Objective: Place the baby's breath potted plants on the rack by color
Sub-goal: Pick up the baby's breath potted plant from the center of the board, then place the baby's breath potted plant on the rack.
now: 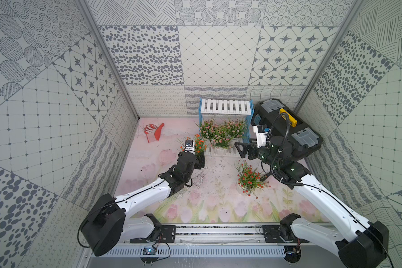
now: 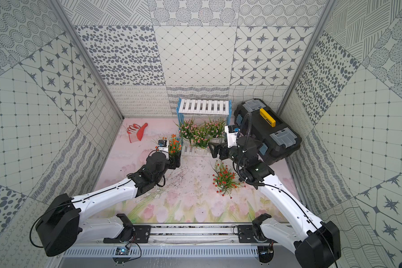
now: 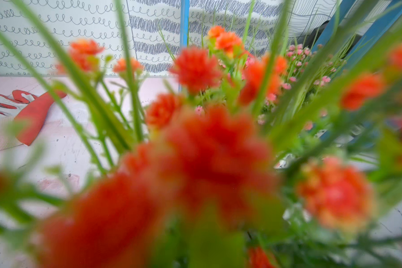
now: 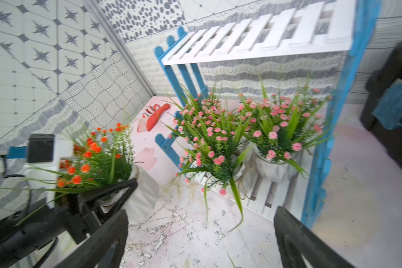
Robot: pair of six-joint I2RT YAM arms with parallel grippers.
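The rack (image 1: 225, 106) stands at the back; its top white slatted board is bare. Three pink baby's breath potted plants (image 1: 221, 137) (image 4: 209, 139) crowd its lower tier. My left gripper (image 1: 200, 160) is shut on the white pot of an orange-red plant (image 1: 199, 145) (image 4: 95, 160), held just left of the rack's front. In the left wrist view blurred orange-red flowers (image 3: 209, 150) hide the jaws. A second orange-red plant (image 1: 250, 178) stands on the mat, below my right gripper (image 1: 239, 150) (image 4: 200, 239). That gripper is open and holds nothing, in front of the rack's right side.
A black toolbox (image 1: 286, 130) with a yellow handle sits right of the rack, close behind my right arm. A red and white glove (image 1: 153, 133) lies at the back left of the flowered mat (image 1: 195, 204). Patterned walls close in three sides.
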